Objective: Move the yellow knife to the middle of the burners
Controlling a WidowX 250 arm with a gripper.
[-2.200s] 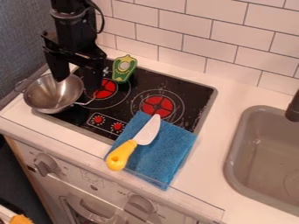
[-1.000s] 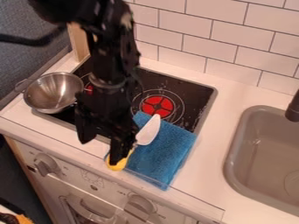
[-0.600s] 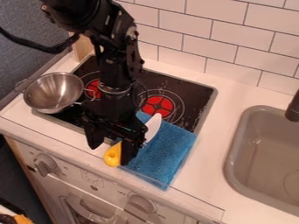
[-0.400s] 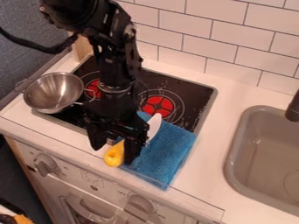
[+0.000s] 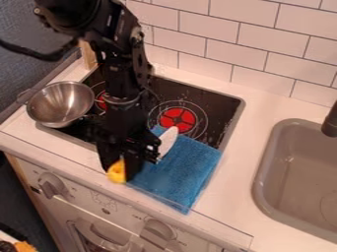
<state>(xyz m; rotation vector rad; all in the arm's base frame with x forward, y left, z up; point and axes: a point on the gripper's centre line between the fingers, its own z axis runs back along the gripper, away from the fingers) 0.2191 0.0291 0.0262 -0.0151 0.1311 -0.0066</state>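
Yellow-handled knife (image 5: 168,141), plain white blade (rather rounded tip), handle clamped in gripper (image 5: 118,172).

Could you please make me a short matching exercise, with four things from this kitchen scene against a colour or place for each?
1. Pan
2. Cloth
3. Knife
4. Sink

A. Blue
B. Right of the stove
C. At the stove's left side
D. Handle between the fingers of the gripper

Pairs: 1-C, 2-A, 3-D, 4-B

burners (image 5: 178,119): red | cloth (image 5: 178,170): blue | knife handle (image 5: 117,172): yellow | pincer (image 5: 118,170): black
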